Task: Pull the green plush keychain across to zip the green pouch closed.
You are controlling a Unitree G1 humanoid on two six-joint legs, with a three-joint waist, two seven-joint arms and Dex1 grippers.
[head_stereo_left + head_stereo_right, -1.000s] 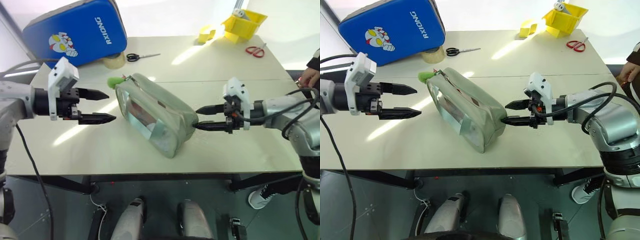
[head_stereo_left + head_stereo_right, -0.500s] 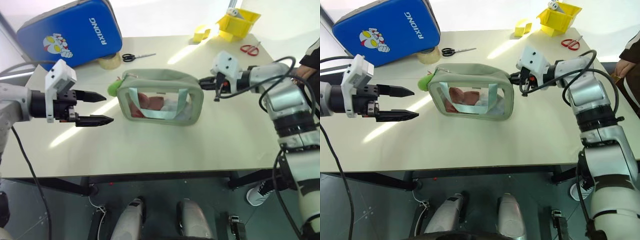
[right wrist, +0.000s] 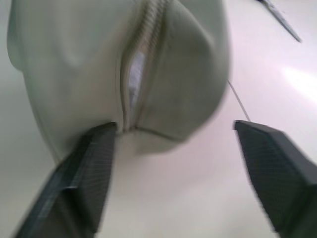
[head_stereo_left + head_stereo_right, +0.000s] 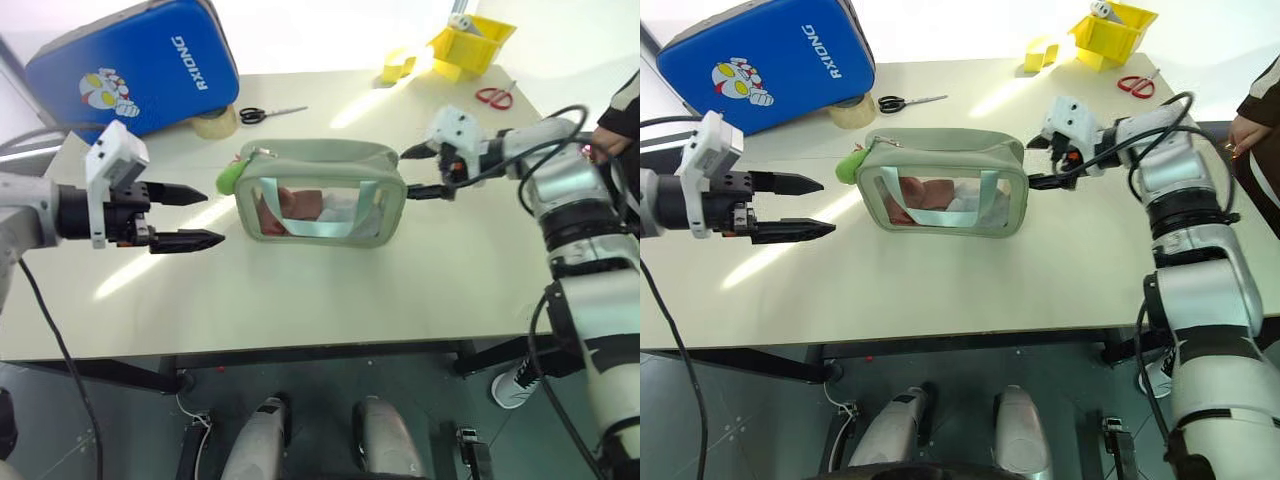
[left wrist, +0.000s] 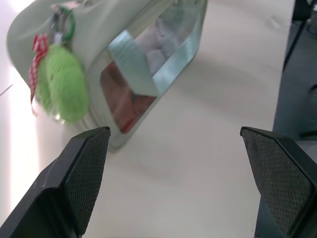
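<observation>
**Pouch upright, zipper open, both hands spread wide**

The green pouch [image 4: 322, 196] stands upright near the middle of the pale surface [image 4: 300, 290], its clear window facing the robot and reddish and white contents showing through. The green plush keychain [image 4: 229, 177] hangs at the pouch's left end, on the zipper pull. From the right wrist view the zipper [image 3: 141, 59] gapes along the top, so the closing pull is judged not yet begun.

The left hand [image 4: 198, 216] hovers just beside the keychain end, level with the pouch and pointing toward it, its two black fingers spread wide and grasping nothing. The right hand [image 4: 420, 170] sits at the pouch's opposite end, also released, one finger above and one lower beside the end wall; whether a fingertip touches the fabric cannot be told.

The risks from here appear plain. The keychain is small, soft and dangling, so the left hand's fingers could close on fuzz alone and slip off, or pinch the red-and-white ribbon [image 5: 37, 59] beside it instead. With the right hand not gripping, the light pouch would likely slide or tip along the surface as the pull begins, instead of the slider travelling. A pull angled off the zipper line could jam the slider.

Behind lie a blue padded case [image 4: 130, 65], black scissors [image 4: 268, 113] and a yellow bin [image 4: 472, 45].
</observation>
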